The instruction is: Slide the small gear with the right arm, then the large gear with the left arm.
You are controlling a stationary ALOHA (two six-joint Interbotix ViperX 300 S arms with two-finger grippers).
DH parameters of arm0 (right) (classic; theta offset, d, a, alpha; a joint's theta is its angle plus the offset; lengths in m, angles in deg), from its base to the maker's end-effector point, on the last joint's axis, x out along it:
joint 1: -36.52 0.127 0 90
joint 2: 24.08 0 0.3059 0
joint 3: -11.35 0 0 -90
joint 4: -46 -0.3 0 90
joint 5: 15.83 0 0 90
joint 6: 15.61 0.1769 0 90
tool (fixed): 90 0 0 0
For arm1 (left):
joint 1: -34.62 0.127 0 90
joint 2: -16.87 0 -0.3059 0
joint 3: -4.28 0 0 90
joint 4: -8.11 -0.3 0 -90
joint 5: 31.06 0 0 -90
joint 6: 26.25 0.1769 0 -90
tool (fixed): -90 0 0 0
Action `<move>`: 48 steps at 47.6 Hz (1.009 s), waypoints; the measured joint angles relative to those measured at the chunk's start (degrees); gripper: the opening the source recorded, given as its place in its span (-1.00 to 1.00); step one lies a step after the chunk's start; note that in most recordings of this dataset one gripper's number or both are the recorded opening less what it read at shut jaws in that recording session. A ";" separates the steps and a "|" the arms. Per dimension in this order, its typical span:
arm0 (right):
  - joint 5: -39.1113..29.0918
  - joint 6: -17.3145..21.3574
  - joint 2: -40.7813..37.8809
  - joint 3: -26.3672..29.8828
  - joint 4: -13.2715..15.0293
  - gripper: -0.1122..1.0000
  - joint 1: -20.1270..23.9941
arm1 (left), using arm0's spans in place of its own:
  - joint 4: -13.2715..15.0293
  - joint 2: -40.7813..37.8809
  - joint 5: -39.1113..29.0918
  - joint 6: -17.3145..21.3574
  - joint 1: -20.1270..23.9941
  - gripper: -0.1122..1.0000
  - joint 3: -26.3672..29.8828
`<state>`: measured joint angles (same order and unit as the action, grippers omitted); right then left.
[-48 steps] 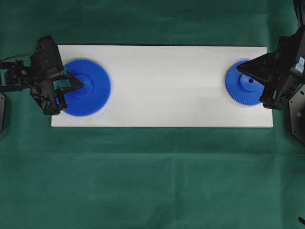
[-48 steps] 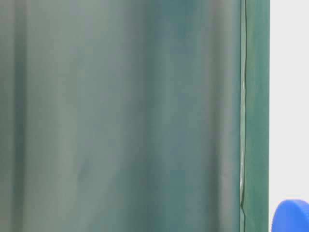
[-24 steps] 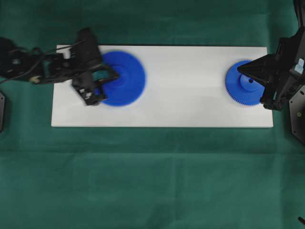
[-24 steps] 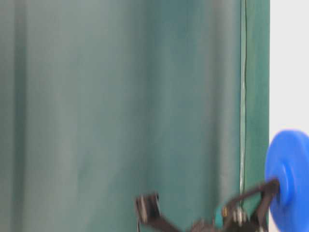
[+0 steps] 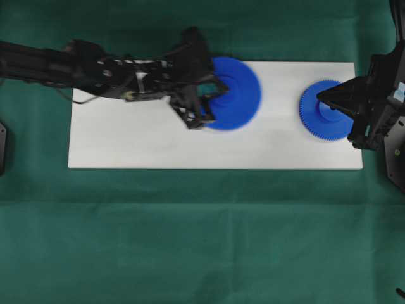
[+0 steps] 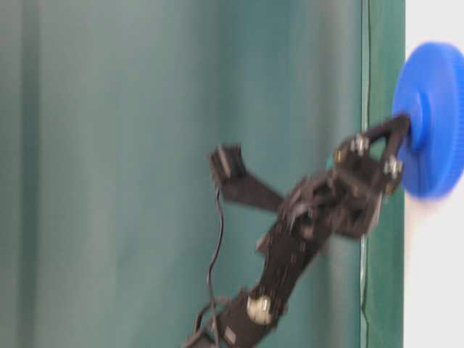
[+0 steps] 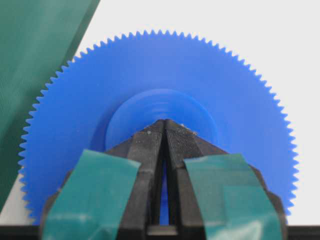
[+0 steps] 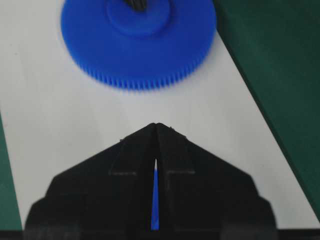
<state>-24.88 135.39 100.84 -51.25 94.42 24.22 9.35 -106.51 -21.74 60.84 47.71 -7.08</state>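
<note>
On the white board (image 5: pixel 158 142), the large gear (image 5: pixel 235 93) has slid from far left to upper centre, pushed by the left gripper (image 5: pixel 212 95) with fingers pressed together; two gears total, the small gear (image 5: pixel 321 118) unmoved under the pressed-together right gripper (image 5: pixel 324 97).

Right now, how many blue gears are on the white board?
2. The large gear lies near the board's middle along its far edge, with the left gripper on its hub. The small gear sits at the right end under the right gripper. None looks hidden.

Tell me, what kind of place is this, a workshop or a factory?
Probably a robotics test bench rather than a factory: a plain white rectangular board lies on dark green cloth, with a green curtain behind. Two black robot arms work on it, the left arm pushing a large bright blue plastic toothed gear.
</note>
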 measured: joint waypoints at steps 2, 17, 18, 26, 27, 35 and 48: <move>0.00 0.00 0.09 0.00 0.00 0.10 0.00 | -0.09 -1.32 -0.44 0.00 -0.35 -0.81 2.11; 0.00 0.00 0.62 -0.18 0.00 0.10 0.00 | -0.09 -8.44 -2.81 0.00 -1.67 -0.81 13.89; 0.00 0.00 0.62 -0.26 0.00 0.09 0.00 | -0.09 -8.79 -3.16 0.00 -1.76 -0.81 14.59; 0.00 0.00 0.79 -0.53 0.00 0.10 0.00 | -0.18 -10.90 -5.19 -0.09 -2.29 -0.81 18.72; 0.00 0.00 0.79 -0.53 0.00 0.10 0.00 | -0.18 -10.99 -5.36 -0.09 -2.29 -0.81 19.07; 0.00 0.00 0.88 -0.97 0.00 0.10 0.00 | -0.18 -11.25 -5.89 -0.09 -2.37 -0.81 19.51; 0.00 0.00 1.67 -1.05 0.00 0.10 0.00 | -0.18 -11.25 -5.89 -0.09 -2.46 -0.81 19.42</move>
<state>-24.88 135.39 102.51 -52.31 94.42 24.22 9.17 -117.76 -27.63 60.76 45.25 12.34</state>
